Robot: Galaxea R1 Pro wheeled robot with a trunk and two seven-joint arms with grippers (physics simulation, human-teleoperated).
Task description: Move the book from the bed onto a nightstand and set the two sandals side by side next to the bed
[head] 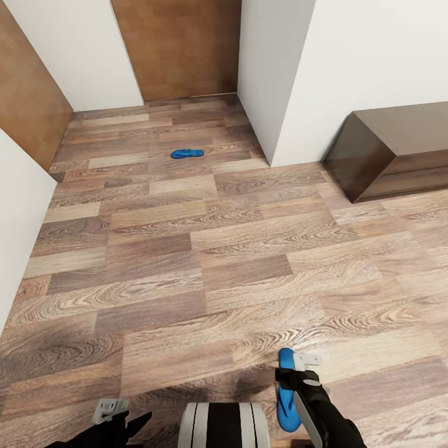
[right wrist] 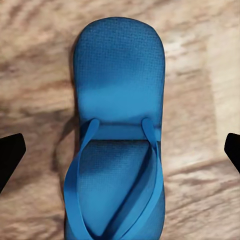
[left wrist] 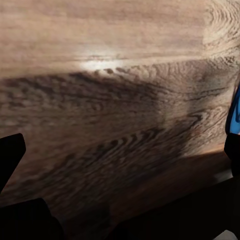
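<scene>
between the right gripper's point(right wrist: 120, 150) two dark fingertips point(right wrist: 11, 155), spread wide and clear of it on either side, a blue sandal point(right wrist: 117, 145) lies flat on the floor point(right wrist: 35, 75), strap side up, its rounded end pointing away from the wrist. nothing is grasped; the tips show at the picture's edges and the sandal sits in the gap without touching them. seen from the head, that near sandal point(head: 286, 389) lies lengthwise on the planks with the right gripper point(head: 297, 372) above it, the black forearm running back toward the lower corner. at the lower left the left gripper point(head: 121, 415) hangs over bare floor, holding nothing; its fingers are parted. its wrist camera looks at shadowed wood grain point(left wrist: 115, 100), with dark finger parts point(left wrist: 10, 155) at both sides and a sliver of blue point(left wrist: 234, 112) at the right edge. the robot's striped trunk point(head: 224, 426) sits between the arms. farther out, the second sandal point(head: 186, 153) lies well apart from the first, on the floor near a white wall corner point(head: 274, 93) and a brown door point(head: 180, 43). to the right, a low dark cabinet point(head: 398, 149) stands against the white wall.
</scene>
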